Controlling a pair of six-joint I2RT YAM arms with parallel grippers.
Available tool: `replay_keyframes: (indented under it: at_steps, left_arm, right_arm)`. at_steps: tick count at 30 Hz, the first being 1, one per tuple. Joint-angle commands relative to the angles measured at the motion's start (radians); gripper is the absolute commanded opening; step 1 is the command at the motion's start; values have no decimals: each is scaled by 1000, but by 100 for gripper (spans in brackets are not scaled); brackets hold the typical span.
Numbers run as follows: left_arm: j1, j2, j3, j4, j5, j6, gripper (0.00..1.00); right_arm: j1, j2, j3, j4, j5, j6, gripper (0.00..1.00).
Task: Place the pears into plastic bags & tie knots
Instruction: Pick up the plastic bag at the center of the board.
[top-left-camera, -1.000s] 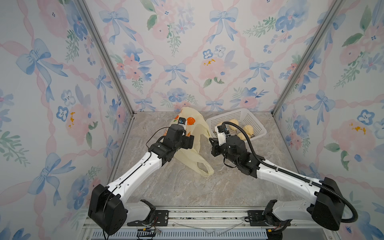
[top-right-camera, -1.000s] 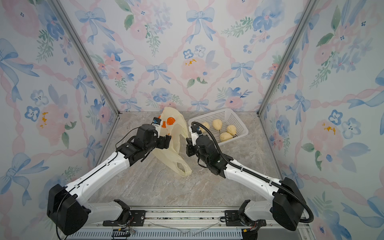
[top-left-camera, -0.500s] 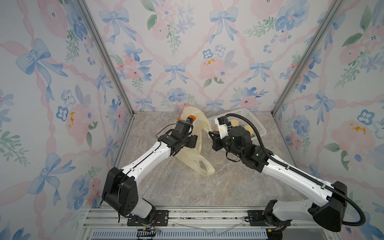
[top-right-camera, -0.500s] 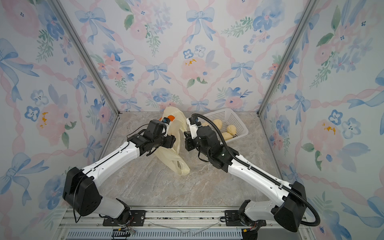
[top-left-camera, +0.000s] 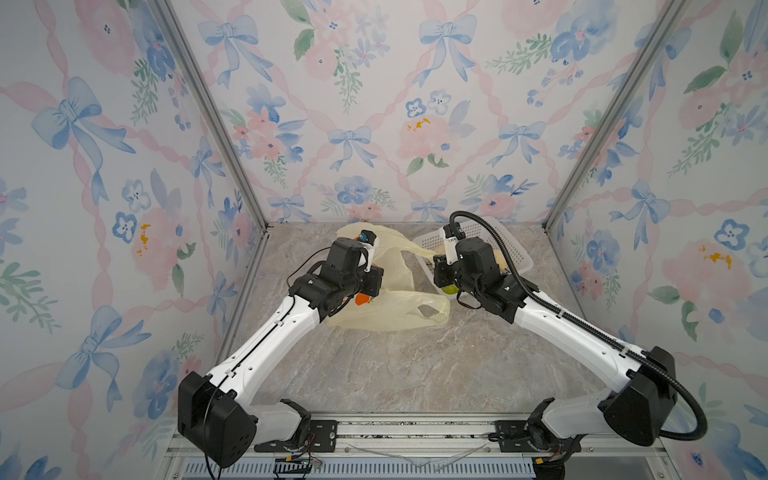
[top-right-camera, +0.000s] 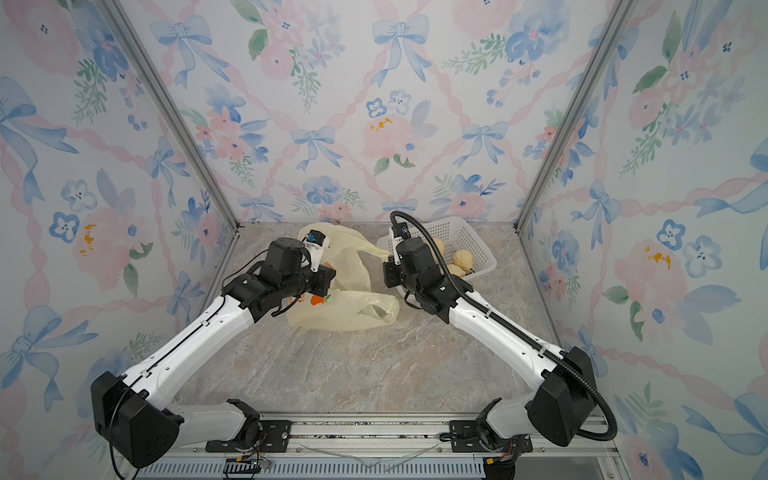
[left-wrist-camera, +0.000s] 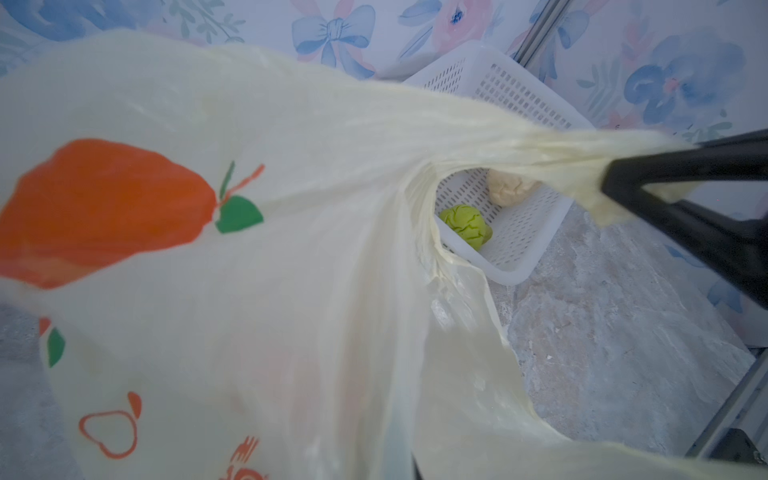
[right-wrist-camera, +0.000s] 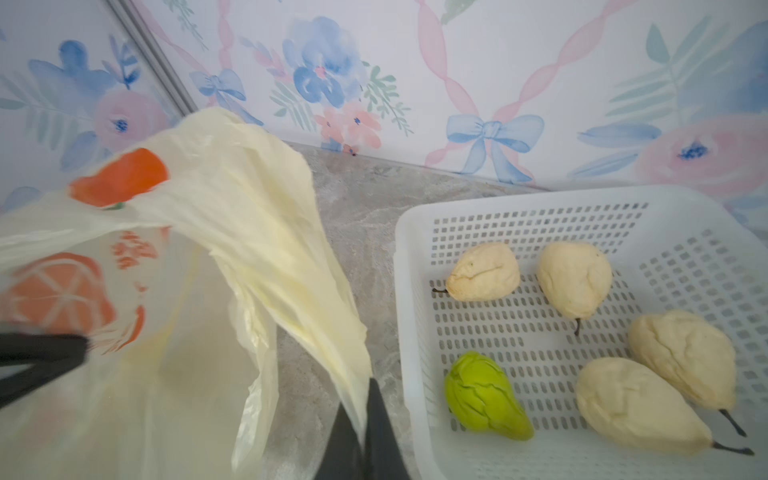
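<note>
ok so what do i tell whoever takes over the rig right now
Left pincer: shut on the pale-yellow translucent plastic bag with orange fruit print.
Right pincer: shut on its opposite edge, film stretched between them.
Four lumpy cream pears and one lumpy green pear all lie in the white perforated plastic basket beside the bag.
Done: bag gripped on both sides.
Left: load the pears, tie the bag shut.

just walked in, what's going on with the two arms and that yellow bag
Both arms are working on the plastic bag, which holds no pears yet. The left gripper is shut on one side of it, and the right gripper pinches a stretched strip of the other side, so the bag is pulled out between them. All five pears, four cream and one green, lie in the white basket beside the bag. No knot is tied.
</note>
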Motion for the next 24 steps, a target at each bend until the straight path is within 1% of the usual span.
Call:
replay_keyframes:
  at_steps: [1,2,3,4,5,6,7,9,11,13,15,18,19,20,23,24]
  left_arm:
    - [33,-11,20,-58,94,21,0]
    - [39,-17,19,-59,95,17,0]
    - [46,-18,17,-59,101,17,0]
    - [51,-14,17,-58,113,23,0]
    - [56,-11,17,-61,121,27,0]
    - [59,-7,14,-61,122,26,0]
    - [59,-2,13,-59,127,26,0]
    - [60,11,13,-61,141,33,0]
    - [60,20,10,-60,150,47,0]
    - [60,24,3,-60,133,55,0]
    - [65,30,2,-58,130,56,0]
    - [70,46,7,-59,132,51,0]
    - [71,50,9,-58,128,45,0]
    - [72,57,11,-59,119,35,0]
    - [76,78,19,-58,116,13,0]
    - [75,85,22,-57,123,13,0]
  right_arm:
    - [-34,78,59,-108,-2,6,3]
    - [-38,95,80,-131,-1,6,6]
    - [-40,106,101,-163,1,12,14]
    - [-40,107,119,-189,-6,19,32]
    - [-39,96,124,-196,-26,22,46]
    - [-36,77,118,-191,-56,30,58]
    - [-32,49,104,-181,-92,47,65]
    - [-26,-6,75,-176,-155,92,68]
    - [-16,-64,30,-160,-220,138,69]
    - [5,-123,-33,-107,-305,183,66]
    - [50,-161,-79,-73,-328,221,63]
    - [144,-153,-114,-73,-341,255,42]
    - [168,-135,-125,-72,-366,270,31]
    - [197,-119,-135,-62,-383,275,25]
    - [296,-73,-141,-53,-376,249,18]
    - [324,-52,-127,-78,-354,234,15]
